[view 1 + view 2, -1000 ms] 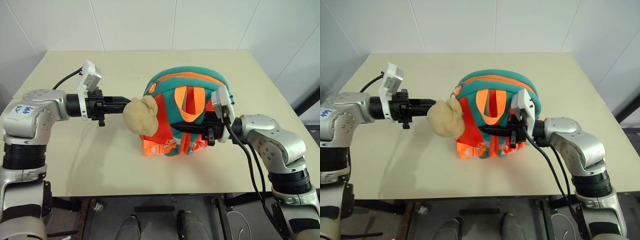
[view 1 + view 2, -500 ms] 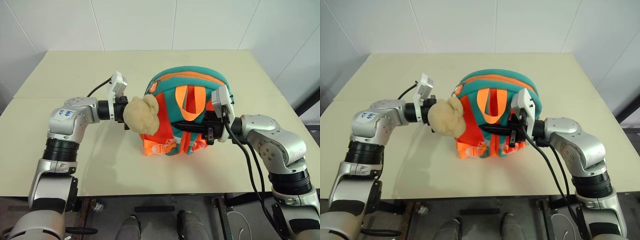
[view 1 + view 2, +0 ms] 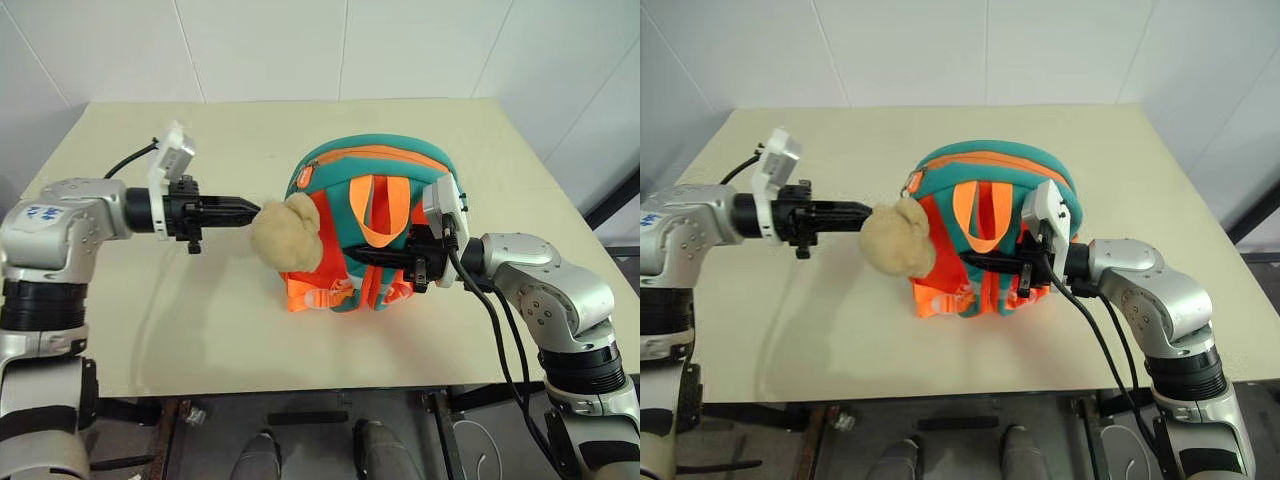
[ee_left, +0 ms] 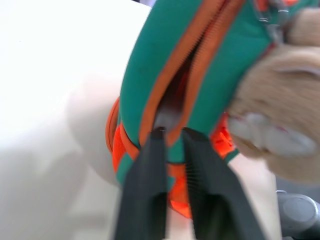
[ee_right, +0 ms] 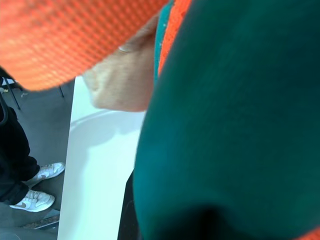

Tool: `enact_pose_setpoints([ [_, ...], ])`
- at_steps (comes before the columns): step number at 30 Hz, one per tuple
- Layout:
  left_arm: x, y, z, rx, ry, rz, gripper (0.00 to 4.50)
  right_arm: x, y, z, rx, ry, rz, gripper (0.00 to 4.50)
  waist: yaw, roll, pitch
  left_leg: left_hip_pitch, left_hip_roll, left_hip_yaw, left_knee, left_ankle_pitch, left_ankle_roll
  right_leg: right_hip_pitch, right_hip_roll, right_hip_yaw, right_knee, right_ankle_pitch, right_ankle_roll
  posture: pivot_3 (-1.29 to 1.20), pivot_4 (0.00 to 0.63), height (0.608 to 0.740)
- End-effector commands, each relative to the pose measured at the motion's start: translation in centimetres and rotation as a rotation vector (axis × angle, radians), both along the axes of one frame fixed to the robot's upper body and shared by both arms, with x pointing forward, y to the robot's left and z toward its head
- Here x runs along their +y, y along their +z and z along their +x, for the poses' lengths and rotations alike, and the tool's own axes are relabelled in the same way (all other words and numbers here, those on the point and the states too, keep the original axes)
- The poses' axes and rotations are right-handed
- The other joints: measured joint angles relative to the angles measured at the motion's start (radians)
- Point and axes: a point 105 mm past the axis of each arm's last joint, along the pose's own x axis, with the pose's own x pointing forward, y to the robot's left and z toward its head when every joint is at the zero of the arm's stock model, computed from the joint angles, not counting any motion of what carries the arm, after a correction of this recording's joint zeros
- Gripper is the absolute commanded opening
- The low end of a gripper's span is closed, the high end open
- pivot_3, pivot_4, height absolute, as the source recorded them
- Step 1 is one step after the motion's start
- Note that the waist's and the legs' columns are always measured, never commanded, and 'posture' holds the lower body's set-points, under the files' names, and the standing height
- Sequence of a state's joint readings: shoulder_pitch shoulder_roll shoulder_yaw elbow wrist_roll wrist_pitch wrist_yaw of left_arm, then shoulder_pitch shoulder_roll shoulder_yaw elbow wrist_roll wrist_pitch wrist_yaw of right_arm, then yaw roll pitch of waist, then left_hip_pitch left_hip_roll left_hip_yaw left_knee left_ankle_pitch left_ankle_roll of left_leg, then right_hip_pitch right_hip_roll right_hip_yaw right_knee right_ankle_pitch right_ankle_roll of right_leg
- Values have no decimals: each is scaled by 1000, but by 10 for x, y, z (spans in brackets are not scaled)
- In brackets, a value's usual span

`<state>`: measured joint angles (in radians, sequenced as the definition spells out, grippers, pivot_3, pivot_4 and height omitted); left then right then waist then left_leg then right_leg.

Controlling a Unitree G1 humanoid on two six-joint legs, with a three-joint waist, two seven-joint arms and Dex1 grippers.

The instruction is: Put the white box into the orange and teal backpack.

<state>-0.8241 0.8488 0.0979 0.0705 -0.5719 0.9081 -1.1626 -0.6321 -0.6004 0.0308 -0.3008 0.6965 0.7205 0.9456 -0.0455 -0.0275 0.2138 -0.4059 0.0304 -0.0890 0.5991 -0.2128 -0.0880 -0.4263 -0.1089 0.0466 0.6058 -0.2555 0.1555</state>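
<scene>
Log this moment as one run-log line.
backpack upright on table | right gripper shut on backpack | left gripper slightly open beside plush | zipper open

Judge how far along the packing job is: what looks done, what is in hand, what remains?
Done: no white box lies on the table. In hand: the right gripper clamps the orange and teal backpack upright; the left gripper, slightly open, points at the open zipper. Left: whether the zipper gets closed; the box inside can't be confirmed.

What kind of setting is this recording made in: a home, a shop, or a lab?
Most likely a lab or test room. A plain beige table stands against bare white panelled walls, with just the orange and teal backpack on it, and a person's white sneakers on a grey floor beside the table.
</scene>
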Motion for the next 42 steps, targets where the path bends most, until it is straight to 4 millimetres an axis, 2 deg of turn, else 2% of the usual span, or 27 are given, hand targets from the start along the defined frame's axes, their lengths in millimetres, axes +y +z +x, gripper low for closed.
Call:
enact_pose_setpoints([
  [1,8,29,-23,-79,-8,-64,1867,-1,11,-5,-46,17,20,0,0,0,0,0,0,0,0,0,0,0,0,0,0,0,0,0,150,740],
  [5,6,24,-42,-55,-32,-54,3134,-1,13,-5,-59,27,42,0,0,0,0,0,0,0,0,0,0,0,0,0,-1,0,0,0,150,740],
  [9,-8,27,-60,-62,-91,-93,4412,1,16,-9,-71,41,78,0,1,0,0,0,0,0,0,0,0,0,0,0,-1,0,0,0,150,740],
  [14,-22,19,-65,-17,-108,-111,4482,1,14,-9,-69,41,72,0,5,0,0,0,0,0,0,0,0,0,0,0,-1,0,0,0,150,740],
  [22,-38,0,-45,15,-67,-45,4482,3,13,-6,-70,36,64,0,10,0,0,0,0,0,1,0,0,0,0,0,-1,0,0,0,150,740],
  [25,-45,-5,-39,16,-75,-39,3912,3,13,-7,-74,36,71,0,14,0,0,0,0,0,1,0,0,0,0,0,-1,0,0,0,150,740],
  [26,-45,-3,-38,14,-75,-46,3564,3,13,-7,-75,35,73,0,15,0,0,0,0,0,1,0,0,0,0,0,-2,0,0,0,150,740],
  [32,-39,16,-39,-18,-80,-77,1752,-1,14,-12,-98,31,102,0,16,0,0,0,0,1,1,0,0,0,0,0,-3,0,0,0,150,740],
  [35,-30,26,-33,-35,-37,-91,1044,-1,20,-17,-134,33,161,0,17,0,0,0,0,1,1,0,0,0,0,0,-4,0,0,0,150,740],
  [39,-20,44,-26,-57,6,-144,529,1,19,-30,-140,86,186,0,16,0,0,0,0,1,0,0,0,0,0,0,-4,0,0,0,150,740],
  [42,-6,33,-9,-29,118,-85,470,2,18,-33,-143,89,199,0,16,0,0,0,0,1,0,0,0,1,0,0,-4,0,0,0,150,740],
])
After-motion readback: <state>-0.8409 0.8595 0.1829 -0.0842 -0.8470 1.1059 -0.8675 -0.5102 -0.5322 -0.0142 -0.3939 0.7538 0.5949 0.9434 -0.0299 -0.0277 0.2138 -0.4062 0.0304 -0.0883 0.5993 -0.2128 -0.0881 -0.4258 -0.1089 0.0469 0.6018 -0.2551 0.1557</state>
